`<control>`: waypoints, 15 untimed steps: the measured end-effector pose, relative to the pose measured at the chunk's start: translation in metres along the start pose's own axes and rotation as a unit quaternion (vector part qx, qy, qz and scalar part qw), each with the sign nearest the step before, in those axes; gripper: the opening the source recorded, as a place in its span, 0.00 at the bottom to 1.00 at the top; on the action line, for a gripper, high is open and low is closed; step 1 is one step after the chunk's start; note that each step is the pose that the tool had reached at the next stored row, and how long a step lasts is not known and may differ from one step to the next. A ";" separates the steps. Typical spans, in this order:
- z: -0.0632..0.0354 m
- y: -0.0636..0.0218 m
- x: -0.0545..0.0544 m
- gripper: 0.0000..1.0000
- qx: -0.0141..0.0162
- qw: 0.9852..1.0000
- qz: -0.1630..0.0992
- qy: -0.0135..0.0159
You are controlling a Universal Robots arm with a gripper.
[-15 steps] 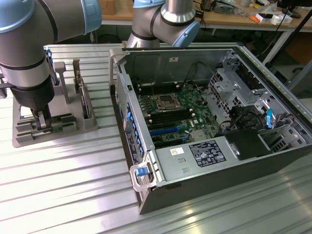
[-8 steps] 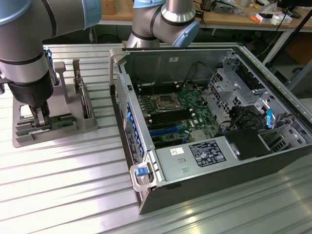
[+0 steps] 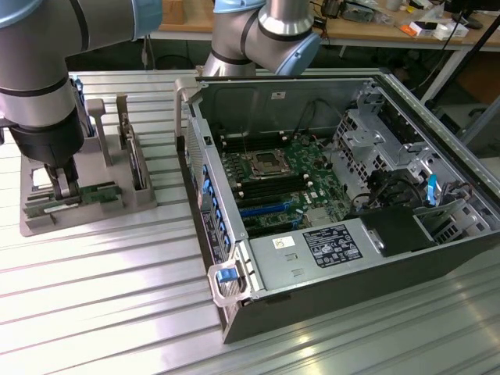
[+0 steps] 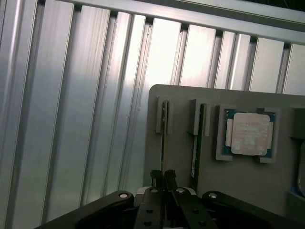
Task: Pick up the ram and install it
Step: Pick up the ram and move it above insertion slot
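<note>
The ram (image 4: 163, 138) is a thin green stick seen edge-on, standing in a slot of the grey holder tray (image 4: 181, 98). My gripper (image 4: 164, 177) is directly over it, with its dark fingers shut on the stick's near end. In the exterior view the gripper (image 3: 64, 187) is lowered onto the tray (image 3: 86, 215) at the exterior view's left, where the green board (image 3: 98, 193) shows beside the fingers. The stick still sits in its slot.
A second green stick (image 4: 195, 143) stands in the neighbouring slot, and a square silver CPU (image 4: 250, 133) lies in a recess beyond it. Upright slabs (image 3: 133, 152) rise from the tray. The open computer case (image 3: 336, 203) with its motherboard (image 3: 277, 183) lies at the exterior view's right on the ribbed metal table.
</note>
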State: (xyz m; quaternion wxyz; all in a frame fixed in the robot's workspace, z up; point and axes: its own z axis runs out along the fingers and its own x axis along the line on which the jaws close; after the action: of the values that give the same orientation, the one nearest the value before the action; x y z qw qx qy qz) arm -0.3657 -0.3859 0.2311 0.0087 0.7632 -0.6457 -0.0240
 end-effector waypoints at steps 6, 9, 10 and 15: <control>-0.0116 0.0004 -0.001 0.13 0.000 1.000 0.000 0.000; -0.0163 0.0006 -0.001 0.13 0.000 1.000 0.000 0.000; -0.0173 0.0006 -0.001 0.13 0.000 1.000 0.000 0.000; -0.0231 0.0009 -0.001 0.13 0.000 1.000 0.000 0.000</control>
State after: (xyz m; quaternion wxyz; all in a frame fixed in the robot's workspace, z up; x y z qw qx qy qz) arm -0.3656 -0.3852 0.2542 0.0087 0.7632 -0.6457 -0.0239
